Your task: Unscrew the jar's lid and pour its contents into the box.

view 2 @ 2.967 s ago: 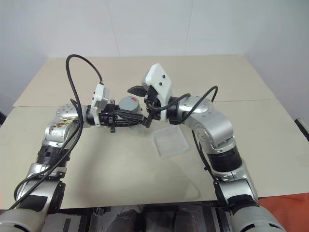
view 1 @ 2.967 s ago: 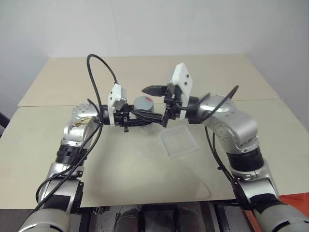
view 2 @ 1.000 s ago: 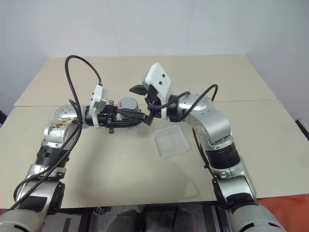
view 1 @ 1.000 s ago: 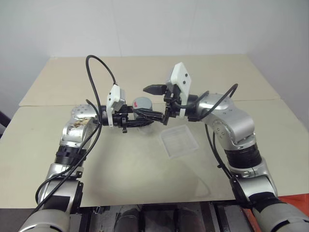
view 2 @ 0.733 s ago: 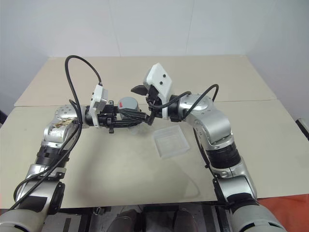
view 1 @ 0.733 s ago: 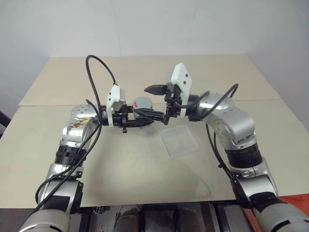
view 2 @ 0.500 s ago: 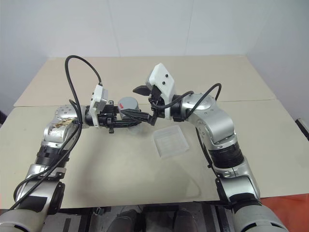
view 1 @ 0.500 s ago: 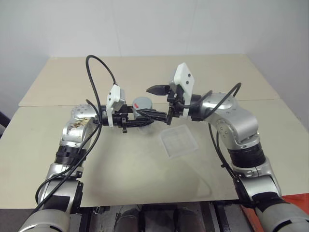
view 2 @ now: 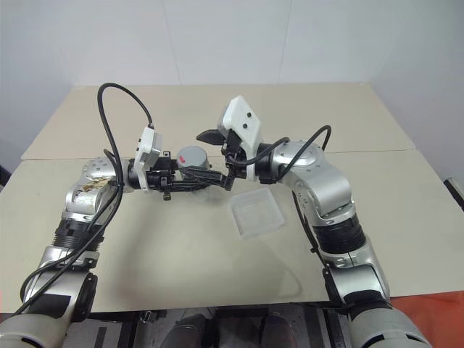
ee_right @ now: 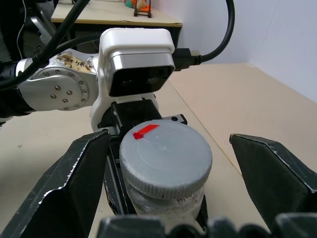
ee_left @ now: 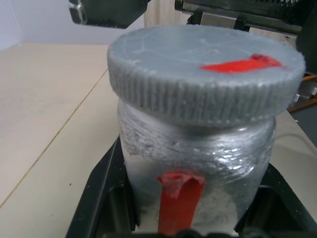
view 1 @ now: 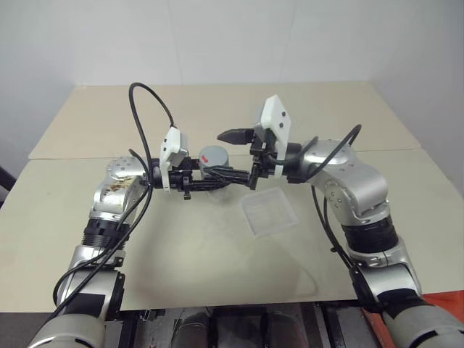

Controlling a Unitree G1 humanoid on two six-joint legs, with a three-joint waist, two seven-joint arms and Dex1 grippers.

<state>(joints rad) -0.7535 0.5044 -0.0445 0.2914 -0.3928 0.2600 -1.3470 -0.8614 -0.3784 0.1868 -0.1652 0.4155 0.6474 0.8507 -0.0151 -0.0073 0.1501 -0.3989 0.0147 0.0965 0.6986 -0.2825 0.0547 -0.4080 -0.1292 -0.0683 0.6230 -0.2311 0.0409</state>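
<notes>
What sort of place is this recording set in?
Probably an indoor lab or test room: two plain beige tables pushed together against a bare white wall, and another table with small items behind the arms in the right wrist view.

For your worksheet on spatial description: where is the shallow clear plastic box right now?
In the left eye view, the shallow clear plastic box lies on the beige table, right of centre, just below the right gripper and the held silvery jar.

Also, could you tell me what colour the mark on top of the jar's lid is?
Red, on the grey lid; the right wrist view shows it best.
</notes>
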